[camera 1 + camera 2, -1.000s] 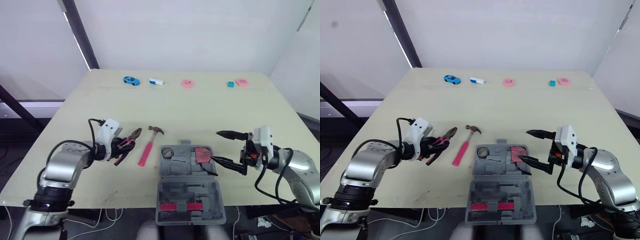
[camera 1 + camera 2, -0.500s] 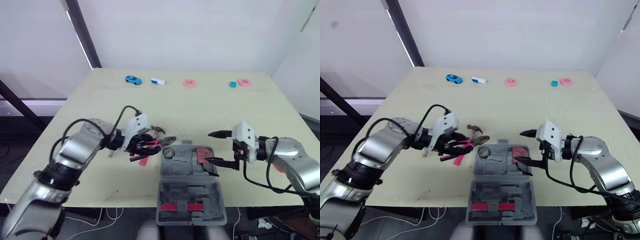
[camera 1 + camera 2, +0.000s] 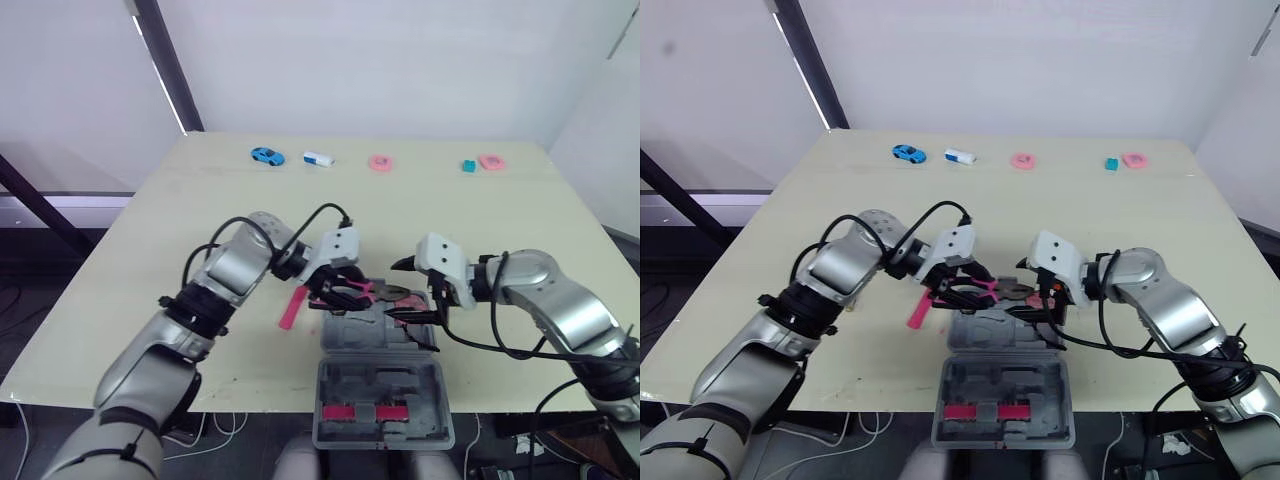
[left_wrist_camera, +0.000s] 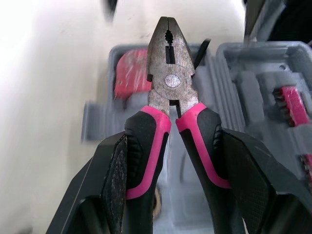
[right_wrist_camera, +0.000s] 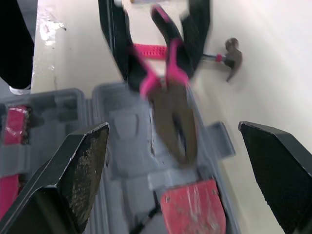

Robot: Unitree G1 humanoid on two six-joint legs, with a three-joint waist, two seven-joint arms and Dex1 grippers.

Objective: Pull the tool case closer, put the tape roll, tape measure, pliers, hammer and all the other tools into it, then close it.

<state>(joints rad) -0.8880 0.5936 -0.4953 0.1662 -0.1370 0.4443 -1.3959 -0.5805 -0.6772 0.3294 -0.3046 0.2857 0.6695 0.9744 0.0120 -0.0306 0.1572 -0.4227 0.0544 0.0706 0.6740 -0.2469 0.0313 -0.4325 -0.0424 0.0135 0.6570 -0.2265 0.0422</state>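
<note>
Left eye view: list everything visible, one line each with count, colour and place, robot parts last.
table: 1, pale yellow, under everything
tool case: 1, grey, open, near edge, centre
pliers: 1, pink-and-black handles, held above the case
hammer: 1, pink handle, on the table left of the case
red piece: 1, red, in the case's far half
pink strips: 2, pink, in the case's near half
toy car: 1, blue, far edge
small box: 1, white and blue, beside the car
pink discs: 2, far edge, second one further right
teal block: 1, beside the right disc
left gripper: black, gripping the pliers
right gripper: black, open, over the case
</note>
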